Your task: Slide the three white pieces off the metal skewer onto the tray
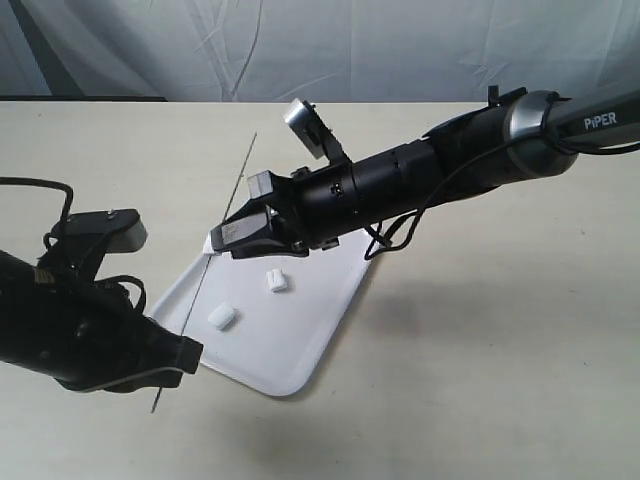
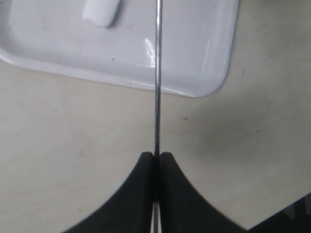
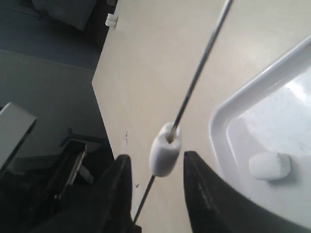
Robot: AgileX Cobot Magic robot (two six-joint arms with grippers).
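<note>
Pinches the metal skewer low with the left fingers; straddles the last white piece with spread right fingers, rod running lengthwise between them, near the tray rim.

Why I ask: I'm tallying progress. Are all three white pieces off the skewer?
No, one white piece is threaded on the metal skewer inside the open right pincer.

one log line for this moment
left hand: shut on skewer | right hand: open around one white piece on skewer | tray: holds two white pieces
</note>
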